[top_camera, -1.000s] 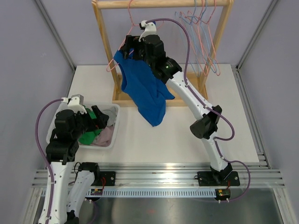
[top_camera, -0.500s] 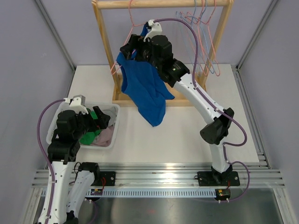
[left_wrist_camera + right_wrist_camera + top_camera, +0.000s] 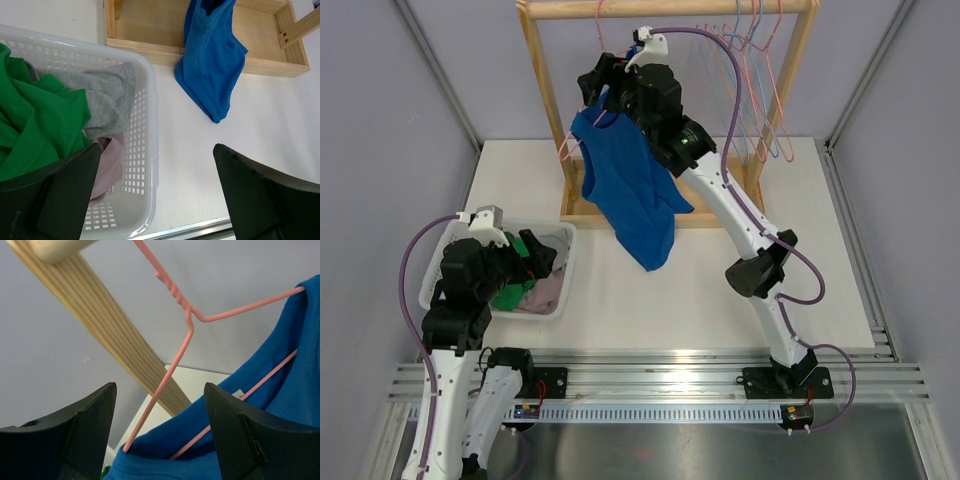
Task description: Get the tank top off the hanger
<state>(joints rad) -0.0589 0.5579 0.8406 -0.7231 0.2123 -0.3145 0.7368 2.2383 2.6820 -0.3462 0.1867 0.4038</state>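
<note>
The tank top (image 3: 625,185) is plain bright blue; its hanger (image 3: 190,324) is salmon-pink wire; the rack (image 3: 542,70) is pale, grained wood; spare hangers (image 3: 760,100) at upper right are pink and light blue; the basket (image 3: 145,150) at lower left is white with a grid of holes, holding a green garment (image 3: 35,120), a grey garment (image 3: 107,97) and a pale pink garment (image 3: 110,167); the surface (image 3: 720,290) is off-white.

1. We count one blue tank top (image 3: 625,190).
2. One pink hanger (image 3: 176,355); spare hangers (image 3: 761,148) too bunched for us to count.
3. One wooden rack (image 3: 542,75), one white basket (image 3: 150,125).
4. Three garments (image 3: 107,95) inside.
</note>
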